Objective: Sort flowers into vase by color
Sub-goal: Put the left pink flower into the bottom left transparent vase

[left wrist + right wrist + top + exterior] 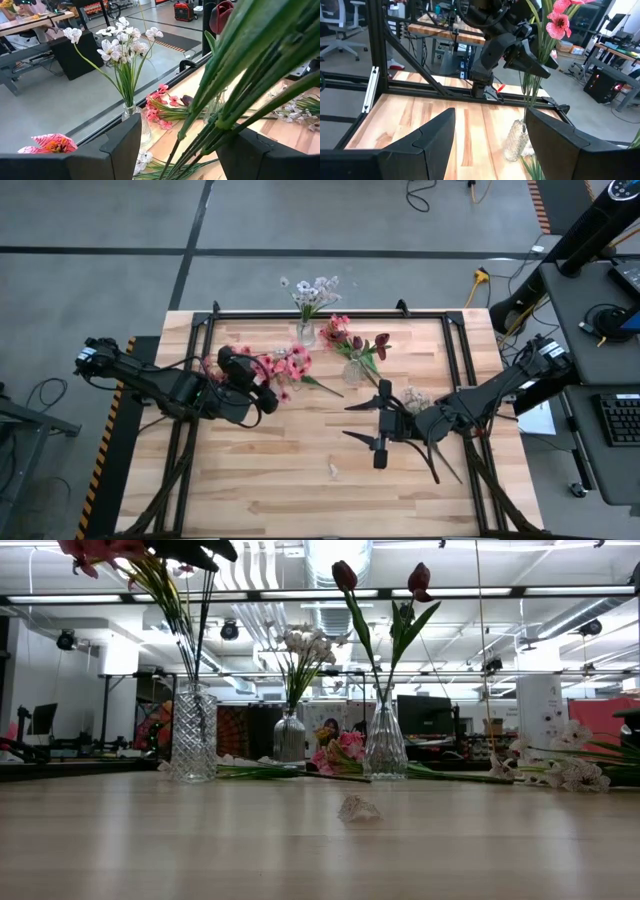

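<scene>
Pink flowers (292, 364) stand upright in a glass vase (194, 732), green stalks between the left tool's (262, 392) parted fingers. Beside it stand a white-flower vase (289, 736) and a tulip vase (385, 743). The right tool (381, 423) waits open nearby.

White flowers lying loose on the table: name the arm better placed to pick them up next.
Right. The right gripper hovers open just beside the loose white flowers, while the left gripper is across the table among the pink flower stems at the crystal vase.

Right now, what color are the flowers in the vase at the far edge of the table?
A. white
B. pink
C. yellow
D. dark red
A: the vase at the table's far edge holds white flowers; the left wrist view shows their pale blossoms too.
</scene>
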